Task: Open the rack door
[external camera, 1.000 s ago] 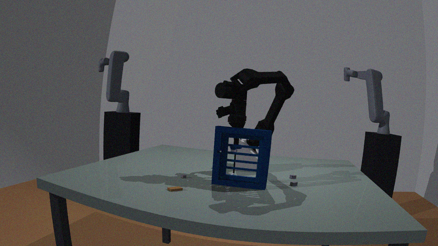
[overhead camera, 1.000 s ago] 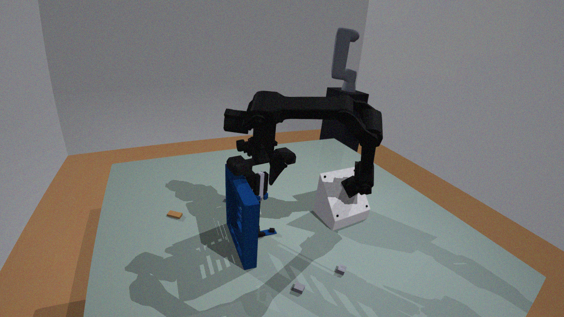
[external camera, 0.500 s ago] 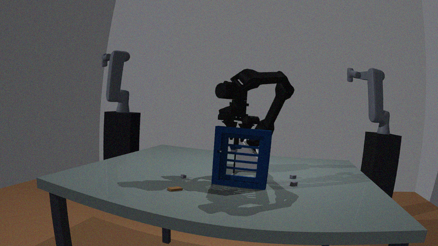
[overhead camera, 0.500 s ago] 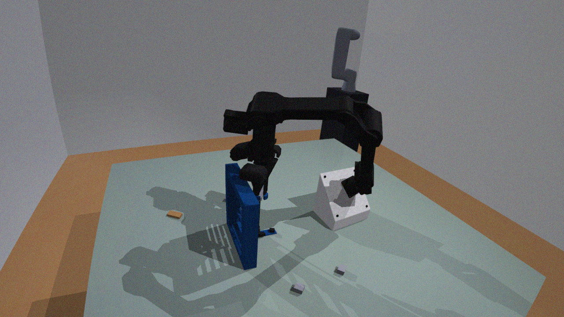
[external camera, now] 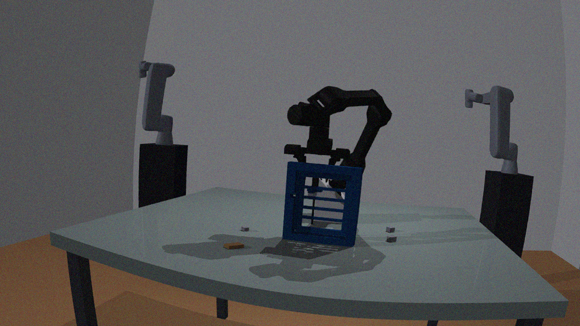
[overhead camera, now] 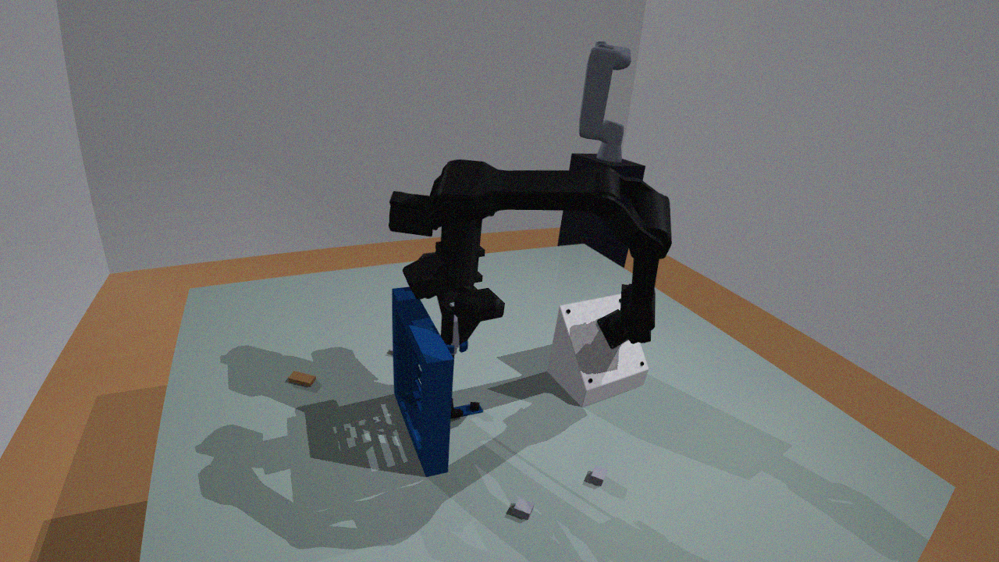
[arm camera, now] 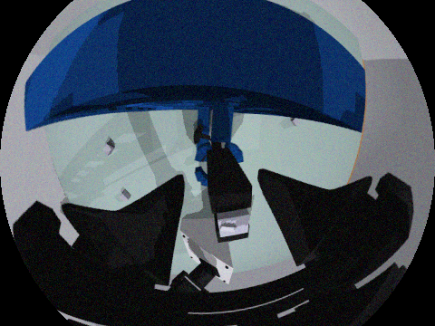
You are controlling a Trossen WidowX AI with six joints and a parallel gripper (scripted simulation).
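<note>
Handle (overhead camera: 455, 336) (external camera: 315, 184) (arm camera: 229, 181) of the rack door is being held upright by its mount, on the arm-base side of the blue frame (overhead camera: 436, 349) (external camera: 351, 205) (arm camera: 217, 50). It is being flanked by the widely parted fingers of the gripper (overhead camera: 457, 340) (arm camera: 221, 174), without being squeezed; whether either finger is being touched cannot be told. The orange block (overhead camera: 301, 378) (external camera: 233, 245) is being supported by the table (overhead camera: 698, 454) (external camera: 309, 288) on the frame's opposite side. The arm is being carried by a white wedge (overhead camera: 567, 356) (arm camera: 224, 271), well apart from the frame.

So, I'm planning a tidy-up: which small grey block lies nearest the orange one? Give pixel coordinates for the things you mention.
The lone grey block (overhead camera: 390, 353) (external camera: 244, 228) (arm camera: 294, 121), left of the blue rack (overhead camera: 439, 419) (external camera: 352, 206) (arm camera: 181, 45) in the exterior view; the other two (overhead camera: 519, 509) (overhead camera: 595, 477) (external camera: 390, 229) (external camera: 391, 239) (arm camera: 109, 146) (arm camera: 125, 195) are right.
</note>
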